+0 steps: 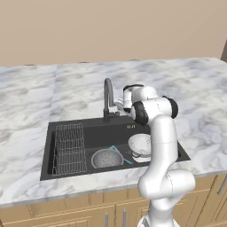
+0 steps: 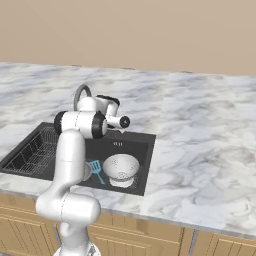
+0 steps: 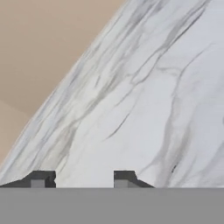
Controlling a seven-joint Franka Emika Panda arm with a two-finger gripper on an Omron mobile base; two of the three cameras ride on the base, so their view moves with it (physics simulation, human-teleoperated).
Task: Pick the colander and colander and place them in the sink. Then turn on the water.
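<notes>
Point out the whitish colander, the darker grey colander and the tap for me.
whitish colander (image 2: 120,166), right base view, on its domed perforated side.
darker grey colander (image 1: 106,158), left base view, on its perforated inside.
tap (image 1: 107,91), left base view, on the curved gooseneck.

I see veined marble countertop (image 1: 186,88), a matt black sink (image 1: 91,128), perforated metal colanders (image 1: 141,144), wooden cabinets (image 1: 66,217).

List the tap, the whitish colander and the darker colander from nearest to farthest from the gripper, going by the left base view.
From the gripper:
1. Tap, beside it at the back of the sink.
2. Whitish colander, in the basin's front right.
3. Darker colander, at the basin's front middle, a little farther.
</notes>
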